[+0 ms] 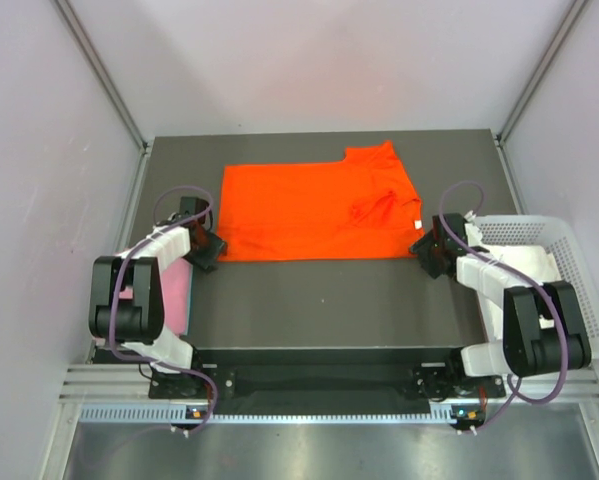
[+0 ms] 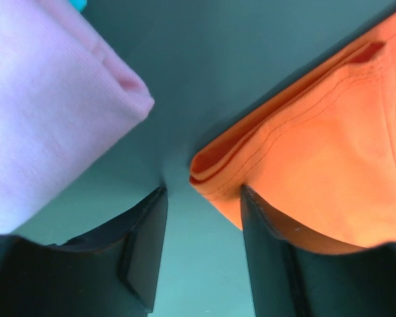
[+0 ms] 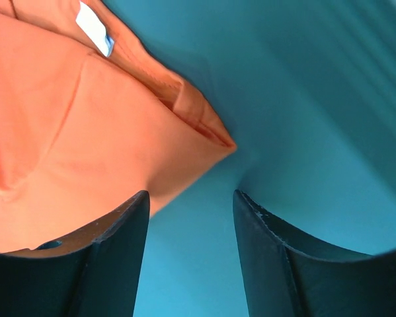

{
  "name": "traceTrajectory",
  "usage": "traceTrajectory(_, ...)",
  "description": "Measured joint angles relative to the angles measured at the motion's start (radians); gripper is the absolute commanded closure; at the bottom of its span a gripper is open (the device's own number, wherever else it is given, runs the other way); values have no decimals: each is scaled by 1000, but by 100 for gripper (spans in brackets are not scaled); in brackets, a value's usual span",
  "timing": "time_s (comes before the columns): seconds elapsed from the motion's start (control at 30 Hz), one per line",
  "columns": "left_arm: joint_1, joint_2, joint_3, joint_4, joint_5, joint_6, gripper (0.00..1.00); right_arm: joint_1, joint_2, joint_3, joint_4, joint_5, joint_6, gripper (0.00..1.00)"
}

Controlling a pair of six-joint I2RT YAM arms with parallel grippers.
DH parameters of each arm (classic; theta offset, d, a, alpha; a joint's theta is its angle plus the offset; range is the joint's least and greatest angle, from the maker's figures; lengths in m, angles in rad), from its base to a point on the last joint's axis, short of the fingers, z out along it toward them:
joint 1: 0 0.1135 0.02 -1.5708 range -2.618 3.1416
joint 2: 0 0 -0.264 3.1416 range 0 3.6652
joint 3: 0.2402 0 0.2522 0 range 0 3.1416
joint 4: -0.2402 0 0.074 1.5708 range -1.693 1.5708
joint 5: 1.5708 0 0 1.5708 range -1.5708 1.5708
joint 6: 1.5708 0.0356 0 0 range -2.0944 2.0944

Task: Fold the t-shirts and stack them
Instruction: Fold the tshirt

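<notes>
The orange t-shirt (image 1: 319, 205) lies flat mid-surface (image 1: 329, 300); it looks soft, light and layered. The left gripper (image 2: 201, 195) at its 7 o'clock corner and the right gripper (image 3: 191, 198) at 5 o'clock hold nothing, jaws half apart. Pinching all layers at those corners should work best. The folded pink t-shirt (image 2: 45, 99) lies at 9 o'clock.

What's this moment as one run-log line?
orange t-shirt: partly folded, flat | left gripper: open at left corner | right gripper: open at right corner
</notes>
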Motion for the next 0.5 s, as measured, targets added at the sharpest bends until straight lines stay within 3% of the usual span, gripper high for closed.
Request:
traceTrajectory(0.2,9,34,31,7,-6,4,57,-1,31,6,51,1,10,50)
traceTrajectory(0.3,10,52,47,15,-11,11,73,-3,56,21,66,3,10,59)
traceTrajectory(0.33,11,58,50,19,-12,19,86,-4,66,25,69,4,11,64)
traceTrajectory(0.37,11,61,53,21,-11,22,94,-7,74,30,73,4,13,82)
traceTrajectory(0.4,11,67,54,25,-11,30,100,-10,80,33,71,6,8,90)
traceTrajectory(0.47,11,70,59,23,-9,41,100,-16,89,33,62,8,9,100)
traceTrajectory(0.5,11,70,60,22,-9,45,100,-19,89,33,59,11,5,100)
